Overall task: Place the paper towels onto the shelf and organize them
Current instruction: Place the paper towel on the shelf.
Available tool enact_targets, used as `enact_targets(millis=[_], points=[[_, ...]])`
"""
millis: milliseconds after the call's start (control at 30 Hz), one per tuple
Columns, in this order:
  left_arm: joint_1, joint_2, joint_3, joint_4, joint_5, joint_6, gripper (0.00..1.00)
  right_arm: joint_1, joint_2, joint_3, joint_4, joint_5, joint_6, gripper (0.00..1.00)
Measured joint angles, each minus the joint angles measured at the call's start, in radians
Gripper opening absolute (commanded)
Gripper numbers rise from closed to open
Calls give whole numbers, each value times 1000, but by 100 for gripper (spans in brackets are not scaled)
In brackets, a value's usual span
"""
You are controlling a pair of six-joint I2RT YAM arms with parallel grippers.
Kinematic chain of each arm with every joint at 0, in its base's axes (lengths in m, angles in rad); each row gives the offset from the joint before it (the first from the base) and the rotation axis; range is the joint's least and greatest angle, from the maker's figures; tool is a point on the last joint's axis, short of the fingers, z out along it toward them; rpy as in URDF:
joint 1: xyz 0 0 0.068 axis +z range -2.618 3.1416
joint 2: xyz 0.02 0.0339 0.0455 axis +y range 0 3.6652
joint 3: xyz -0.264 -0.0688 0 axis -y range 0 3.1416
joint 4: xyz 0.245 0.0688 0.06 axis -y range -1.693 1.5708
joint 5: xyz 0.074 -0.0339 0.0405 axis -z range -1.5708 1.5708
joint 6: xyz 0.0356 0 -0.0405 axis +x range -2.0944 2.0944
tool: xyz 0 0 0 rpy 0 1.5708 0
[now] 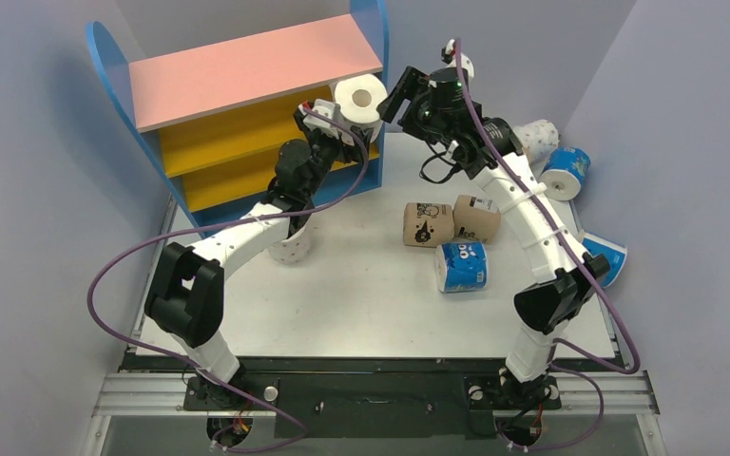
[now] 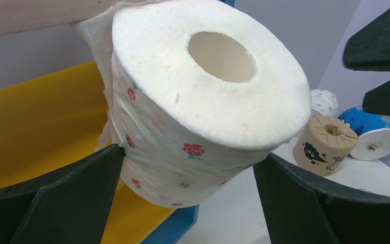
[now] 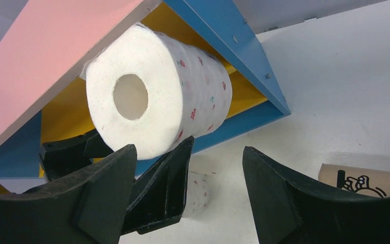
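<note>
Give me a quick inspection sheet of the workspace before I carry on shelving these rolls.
Surface: white table, rolls loose on its right half.
Job's things: shelf upright far left, no roll seen lying on its boards; dotted white roll at its right end under the pink top; two tan rolls and a blue roll mid-table; three more rolls by the right wall; another white roll under the left arm.
Clutter: nothing seen.
Grippers: left gripper open around the dotted white roll; right gripper open, empty, beside it.
Cables: purple cables loop off both arms.
Surroundings: plain grey walls close around.
</note>
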Motion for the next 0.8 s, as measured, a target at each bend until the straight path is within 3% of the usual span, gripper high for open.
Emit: enact_targets(millis=[300, 800], points=[[0, 0, 11, -23, 1, -12, 97, -13, -47, -39, 37, -4, -16, 68], [5, -6, -4, -9, 24, -34, 97, -15, 90, 31, 97, -98, 37, 68]])
